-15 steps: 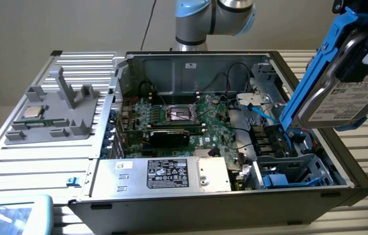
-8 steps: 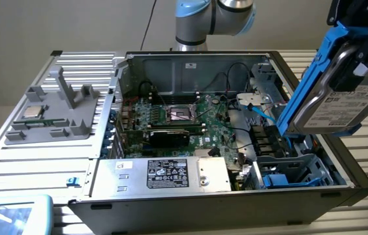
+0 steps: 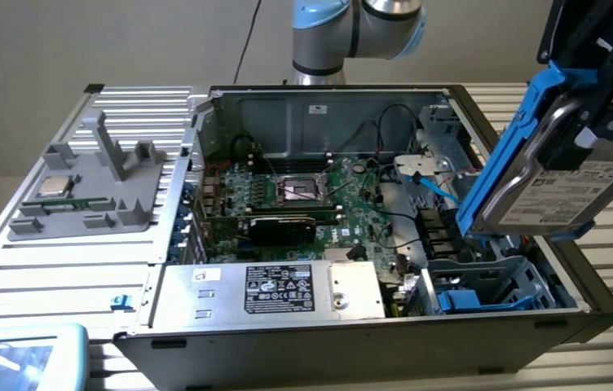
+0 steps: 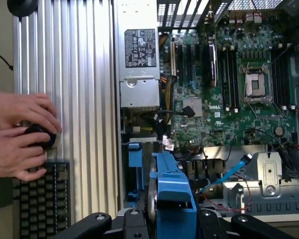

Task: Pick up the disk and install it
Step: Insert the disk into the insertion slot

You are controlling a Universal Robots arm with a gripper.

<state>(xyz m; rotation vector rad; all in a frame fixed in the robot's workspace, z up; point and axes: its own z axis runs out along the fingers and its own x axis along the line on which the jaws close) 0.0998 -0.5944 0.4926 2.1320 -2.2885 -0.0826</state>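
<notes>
Pickup is done: your gripper (image 3: 595, 118) has its jaws partway closed on the disk (image 3: 546, 183), which hangs tilted on edge above the drive bay (image 3: 491, 285). The disk is not yet seated, so installation is left.

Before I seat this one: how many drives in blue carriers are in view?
1. The disk is held on edge in the tool, above the drive cage at the exterior view's right. Another could sit hidden inside that cage.
</notes>
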